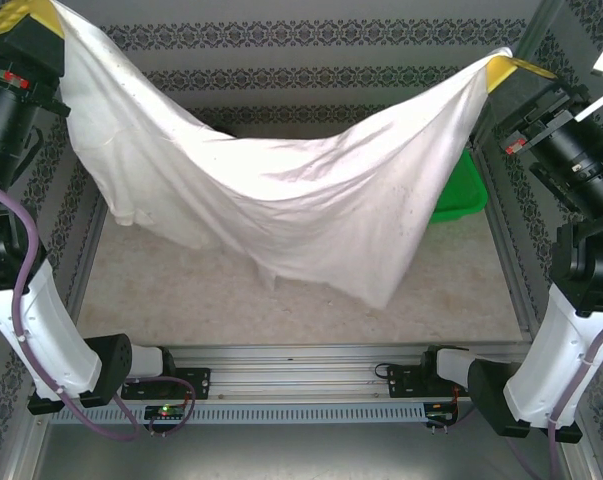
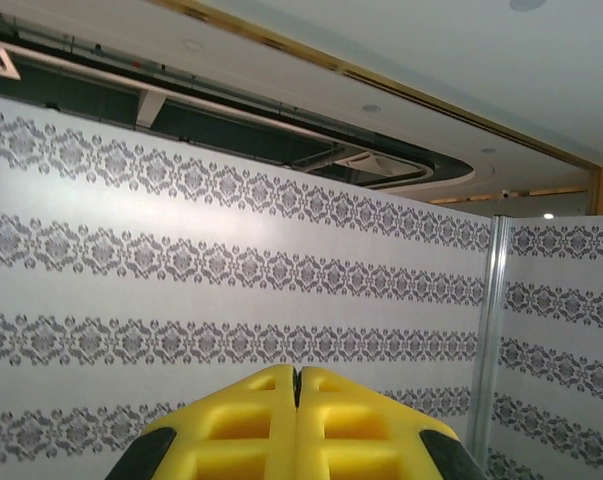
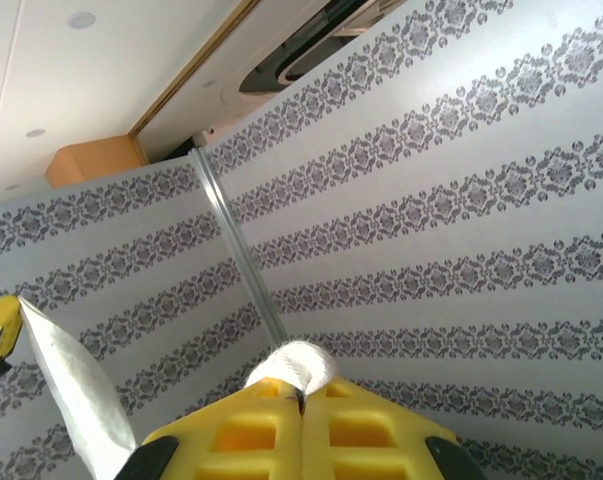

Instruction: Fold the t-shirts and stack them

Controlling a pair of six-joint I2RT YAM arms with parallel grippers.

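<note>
The cream-white t-shirt [image 1: 281,190] hangs spread in the air between my two raised grippers and sags in the middle, its lowest hem just above the table. At the top left, my left gripper [image 1: 31,12] is shut on one corner. In the left wrist view its yellow fingers [image 2: 297,372] press together and no cloth shows past the tips. My right gripper [image 1: 506,68] is shut on the other corner, and a white wad of t-shirt [image 3: 293,362] bulges from its tips [image 3: 300,392]. The black t-shirt is almost wholly hidden behind the cream-white one.
A bright green mesh basket [image 1: 461,190] sits at the right side of the table, partly behind the hanging cloth. The beige tabletop [image 1: 181,290] lies below. Patterned walls [image 1: 311,35] and an aluminium frame [image 1: 506,250] enclose the workspace.
</note>
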